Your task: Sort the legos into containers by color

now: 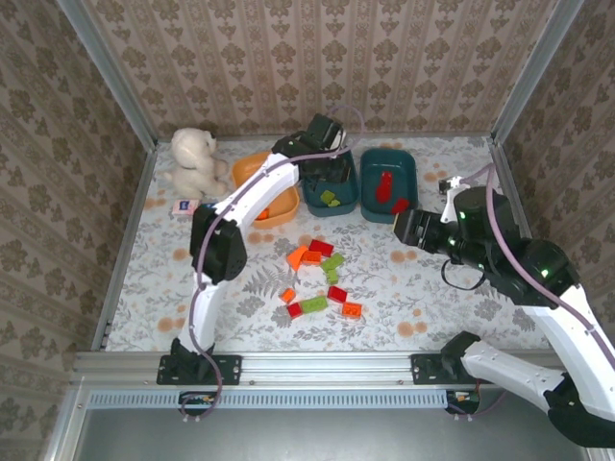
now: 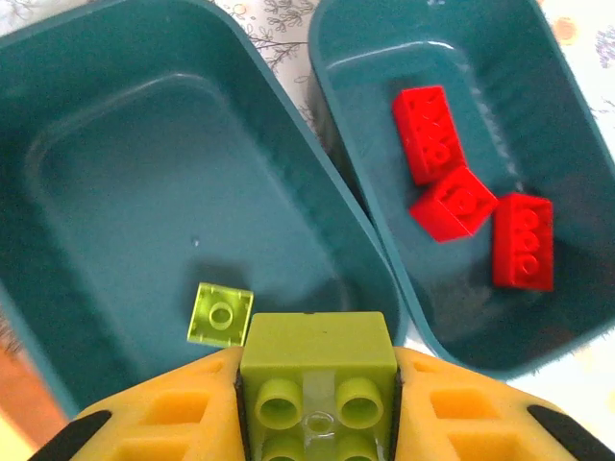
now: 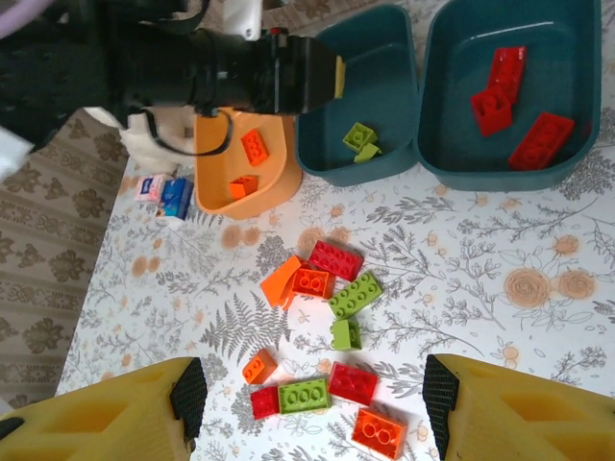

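The green lego is pinched tight by its two flat sides in the left pincer, bumps facing the camera; it hangs over the middle teal tub, where two small green legos lie; it looks light, hard and smooth, so it could slip, and the flat sides seem the best place to squeeze; the other teal tub just beside holds three red legos; the orange tub holds orange ones; more loose legos wait on the worktop; the right pincer hangs above them, half open and empty.
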You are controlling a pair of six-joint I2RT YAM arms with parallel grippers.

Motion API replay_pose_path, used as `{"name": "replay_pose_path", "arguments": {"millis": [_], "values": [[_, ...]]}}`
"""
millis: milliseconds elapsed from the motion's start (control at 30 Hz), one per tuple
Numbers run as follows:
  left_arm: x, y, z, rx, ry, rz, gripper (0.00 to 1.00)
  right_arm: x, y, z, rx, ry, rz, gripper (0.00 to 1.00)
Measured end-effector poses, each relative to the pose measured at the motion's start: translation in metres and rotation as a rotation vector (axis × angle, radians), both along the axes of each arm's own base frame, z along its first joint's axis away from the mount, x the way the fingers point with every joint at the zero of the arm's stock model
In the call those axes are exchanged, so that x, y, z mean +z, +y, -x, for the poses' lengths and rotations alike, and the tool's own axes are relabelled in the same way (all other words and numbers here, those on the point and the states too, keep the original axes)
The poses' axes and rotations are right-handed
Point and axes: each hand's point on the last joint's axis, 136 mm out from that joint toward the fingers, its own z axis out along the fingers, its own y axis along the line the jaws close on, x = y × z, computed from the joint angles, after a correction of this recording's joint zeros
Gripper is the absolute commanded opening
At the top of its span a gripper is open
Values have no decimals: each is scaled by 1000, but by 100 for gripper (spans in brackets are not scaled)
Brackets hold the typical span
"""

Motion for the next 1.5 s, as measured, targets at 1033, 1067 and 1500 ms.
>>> {"name": "replay_pose_path", "arguments": {"millis": [1033, 1067, 1500], "values": [[-99, -16, 7, 23, 272, 9, 65, -16, 1, -13, -5, 63, -22, 65], [-99, -16, 7, 31, 272, 10, 66, -17, 1, -14, -2, 66, -18, 65], [62, 103, 27, 359, 111, 281, 70, -90, 101, -9, 423, 205, 295, 65]]}}
